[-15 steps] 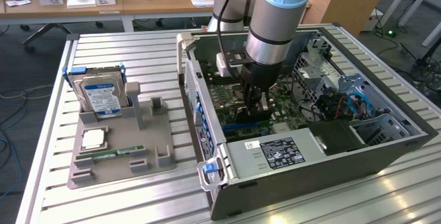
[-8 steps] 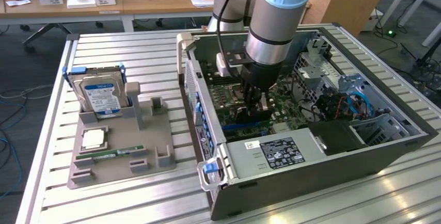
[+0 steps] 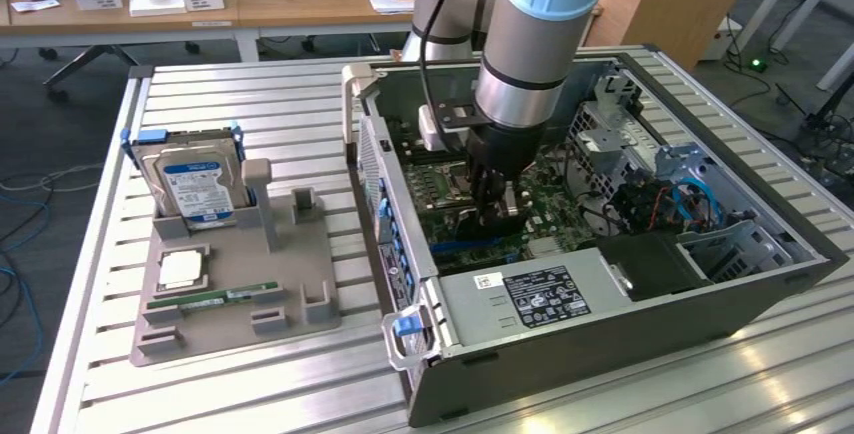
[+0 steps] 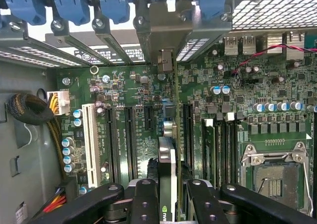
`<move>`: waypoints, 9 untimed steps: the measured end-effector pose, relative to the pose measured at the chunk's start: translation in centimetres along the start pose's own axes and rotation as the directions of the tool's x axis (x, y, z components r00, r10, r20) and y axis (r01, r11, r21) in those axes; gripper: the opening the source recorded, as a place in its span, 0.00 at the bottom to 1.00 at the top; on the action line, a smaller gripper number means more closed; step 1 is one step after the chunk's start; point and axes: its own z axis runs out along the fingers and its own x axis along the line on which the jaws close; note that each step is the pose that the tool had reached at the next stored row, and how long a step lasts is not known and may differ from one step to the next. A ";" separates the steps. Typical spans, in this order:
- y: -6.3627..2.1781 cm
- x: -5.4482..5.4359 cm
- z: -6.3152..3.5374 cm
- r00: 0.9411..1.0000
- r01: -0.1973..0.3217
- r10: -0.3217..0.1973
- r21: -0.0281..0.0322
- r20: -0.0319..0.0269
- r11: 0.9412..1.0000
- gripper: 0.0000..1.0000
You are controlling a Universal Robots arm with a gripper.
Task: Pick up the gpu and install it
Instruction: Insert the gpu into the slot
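Half-hidden gpu (image 4: pixel 167 179) between tool (image 4: pixel 168 204) fingers

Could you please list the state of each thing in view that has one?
tool: shut on the gpu, inside the computer case.
gpu: held edge-on, over the motherboard's slots.
computer case: side open, lying on the table.
hard drive: upright in the grey holder.
memory stick: on its long edge in the holder.

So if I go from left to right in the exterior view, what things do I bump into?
Hard drive → grey parts holder → jaws holding the gpu inside the computer case.
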 end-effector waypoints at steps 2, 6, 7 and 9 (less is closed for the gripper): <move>0.00 0.0 0.00 1.000 0.000 0.000 0.000 0.000 1.000 0.27; 0.01 0.0 0.01 1.000 0.000 0.000 0.000 0.000 1.000 0.27; 0.03 0.0 0.01 1.000 0.000 0.000 0.000 0.000 1.000 0.27; 0.12 0.0 0.02 1.000 0.000 0.000 0.001 0.000 1.000 0.27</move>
